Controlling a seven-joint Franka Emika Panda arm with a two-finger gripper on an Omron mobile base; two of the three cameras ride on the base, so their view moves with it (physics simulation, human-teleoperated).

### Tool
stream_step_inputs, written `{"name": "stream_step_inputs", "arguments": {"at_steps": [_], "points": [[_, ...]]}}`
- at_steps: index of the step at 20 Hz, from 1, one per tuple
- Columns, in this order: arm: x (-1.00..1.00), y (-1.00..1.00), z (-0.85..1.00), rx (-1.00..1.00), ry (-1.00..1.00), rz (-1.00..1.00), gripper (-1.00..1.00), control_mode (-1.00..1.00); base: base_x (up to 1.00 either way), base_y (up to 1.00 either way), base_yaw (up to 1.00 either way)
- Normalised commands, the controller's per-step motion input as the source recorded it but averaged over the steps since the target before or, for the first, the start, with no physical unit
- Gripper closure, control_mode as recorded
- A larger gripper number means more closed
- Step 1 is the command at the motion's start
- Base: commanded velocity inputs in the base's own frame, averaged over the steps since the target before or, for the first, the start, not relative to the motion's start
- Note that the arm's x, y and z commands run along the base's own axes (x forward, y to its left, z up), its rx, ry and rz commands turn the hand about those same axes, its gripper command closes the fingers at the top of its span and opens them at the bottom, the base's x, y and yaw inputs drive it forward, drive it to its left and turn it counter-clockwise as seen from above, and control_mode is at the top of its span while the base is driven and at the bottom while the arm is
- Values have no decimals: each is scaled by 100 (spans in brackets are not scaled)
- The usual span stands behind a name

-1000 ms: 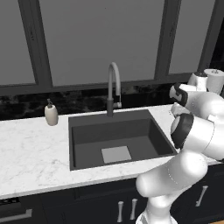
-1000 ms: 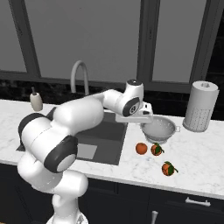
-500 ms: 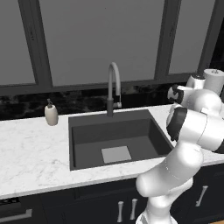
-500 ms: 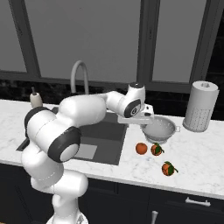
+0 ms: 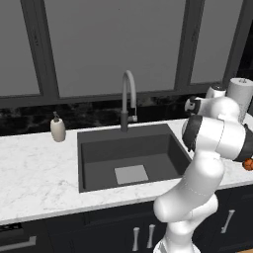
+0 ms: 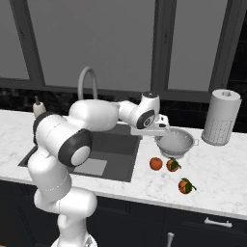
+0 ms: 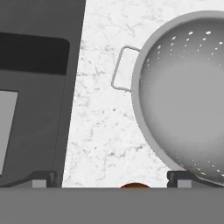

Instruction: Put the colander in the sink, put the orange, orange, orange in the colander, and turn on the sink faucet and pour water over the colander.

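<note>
Looking across the right base view, we see our end effector [image 6: 161, 128] hovering just above the near-left rim of the colander [image 6: 176, 143], its jaws spread wide and holding nothing. The colander stands upright on the white marble worktop [image 6: 222, 169], just to the right of the sink [image 6: 113, 152] and not inside it. In the hand view the colander [image 7: 183, 96] lies below us, its perforated bowl empty and one wire handle [image 7: 122, 69] pointing toward the sink's edge; our two dark fingertips [image 7: 43, 178] straddle the bare marble and the colander's rim.

Three oranges rest on the worktop in front of the colander: one plain orange [image 6: 155, 163], a second with a green leaf [image 6: 172, 165] just beside it, and a third [image 6: 185, 185] nearer the front edge, a little apart. The sink faucet [image 5: 127, 99] arches over the back of the dark basin, with a beige soap dispenser [image 5: 58, 129] to its left. A paper towel roll [image 6: 221, 116] stands upright to the right of the colander.
</note>
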Motion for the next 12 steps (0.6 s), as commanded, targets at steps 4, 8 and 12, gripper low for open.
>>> {"name": "stream_step_inputs", "arguments": {"at_steps": [4,8,12], "points": [[33,-3,-3,0,2,0,-100,-100,0,0,0],[29,-11,-11,1,2,0,-100,-100,0,0,0],[18,-18,-19,3,4,0,-100,-100,0,0,0]]}}
